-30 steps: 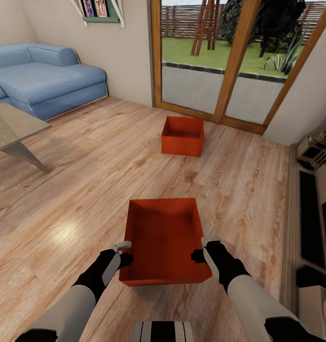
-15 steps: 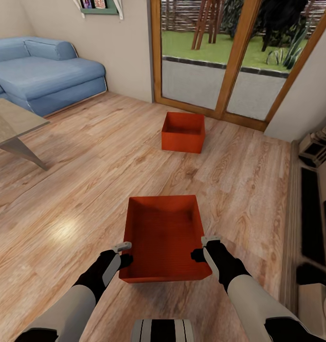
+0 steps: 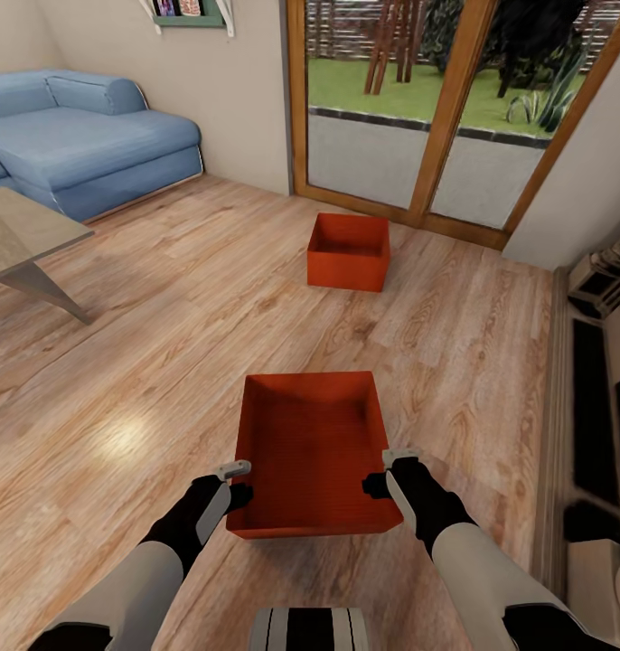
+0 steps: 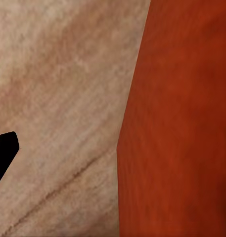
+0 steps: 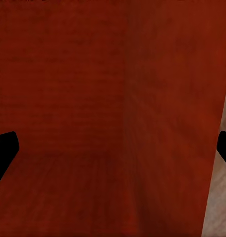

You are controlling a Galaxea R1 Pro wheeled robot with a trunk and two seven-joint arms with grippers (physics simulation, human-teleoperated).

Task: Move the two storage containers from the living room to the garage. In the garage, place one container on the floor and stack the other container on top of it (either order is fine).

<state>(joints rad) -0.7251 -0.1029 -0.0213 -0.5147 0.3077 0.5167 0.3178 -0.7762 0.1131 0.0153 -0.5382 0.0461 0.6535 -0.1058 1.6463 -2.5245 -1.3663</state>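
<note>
orange-red near container [image 3: 312, 449] between both tools, walls touching.

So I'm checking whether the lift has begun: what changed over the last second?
The head camera tipped slightly downward early on, so the whole scene slid up in the picture. The near orange-red rectangular bin sits a touch higher between the left gripper and right gripper, though that may be the camera. In the last half second nothing visibly changed. The far orange-red bin stayed on the light wood plank floor by the glass doors.
</note>
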